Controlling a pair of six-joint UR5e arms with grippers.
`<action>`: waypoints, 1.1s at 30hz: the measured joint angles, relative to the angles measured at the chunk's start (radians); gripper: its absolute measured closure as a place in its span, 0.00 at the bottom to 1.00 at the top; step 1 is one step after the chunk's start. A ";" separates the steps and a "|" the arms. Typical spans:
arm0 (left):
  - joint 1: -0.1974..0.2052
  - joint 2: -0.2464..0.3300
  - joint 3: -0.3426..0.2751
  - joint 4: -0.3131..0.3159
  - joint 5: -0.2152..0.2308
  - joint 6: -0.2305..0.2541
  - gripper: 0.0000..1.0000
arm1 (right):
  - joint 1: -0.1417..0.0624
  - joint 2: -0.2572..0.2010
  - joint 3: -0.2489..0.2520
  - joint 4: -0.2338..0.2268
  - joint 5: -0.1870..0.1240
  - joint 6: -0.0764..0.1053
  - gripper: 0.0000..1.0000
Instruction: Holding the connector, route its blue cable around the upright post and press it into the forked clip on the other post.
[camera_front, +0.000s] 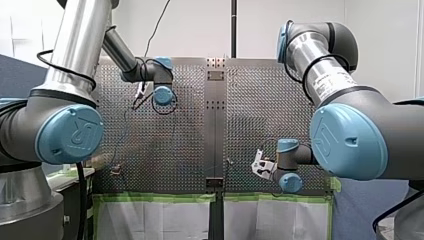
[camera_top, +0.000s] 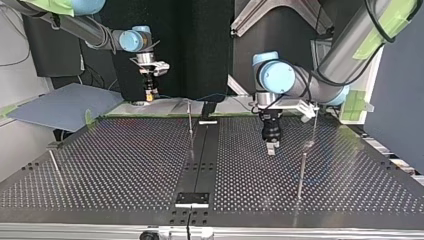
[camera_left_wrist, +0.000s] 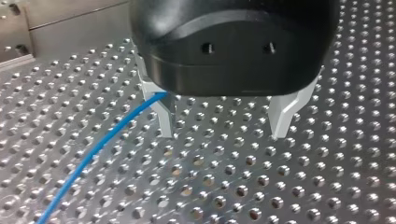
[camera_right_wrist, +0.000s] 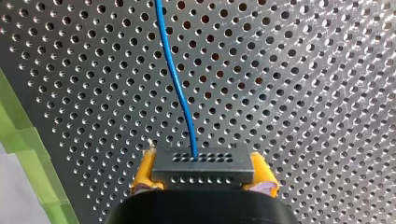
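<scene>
One dark grey connector (camera_right_wrist: 201, 169), a small block with rows of tiny holes, is clamped between the yellow pads (camera_right_wrist: 145, 170) of my right gripper (camera_right_wrist: 203, 171). A thin blue cable (camera_right_wrist: 177, 84) leaves the top face of the block and runs in a gentle curve away from the gripper, above the perforated metal surface (camera_right_wrist: 303, 93). A strip of green tape (camera_right_wrist: 28, 154) edges the surface beside the gripper.

In the left wrist view the cable reaches my left gripper (camera_left_wrist: 224, 123), which is black with pale metal fingers (camera_left_wrist: 164, 116). The fingers stand wide apart, with nothing between them. The cable passes right beside the outer side of one finger; whether it touches cannot be told.

In the top view my right gripper hangs with the connector at the far edge of the surface, at the view's left. My left gripper points down just above the surface, right of the centre. Three thin upright posts show there: one at the view's left, a middle post (camera_top: 190, 120) beside the dark centre strip (camera_top: 200, 160), and a nearer post (camera_top: 301, 175) close to my left gripper. Their tips are too small to make out.
</scene>
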 joint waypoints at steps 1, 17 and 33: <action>-0.001 0.000 -0.005 0.003 -0.001 0.000 0.00 | 0.000 0.000 0.000 0.000 0.000 0.000 1.00; -0.028 -0.065 -0.036 0.024 -0.028 0.016 0.00 | 0.003 0.000 0.000 -0.005 0.000 0.008 1.00; -0.040 -0.174 -0.036 0.064 -0.052 0.029 0.00 | 0.010 0.000 0.000 -0.006 -0.001 0.011 1.00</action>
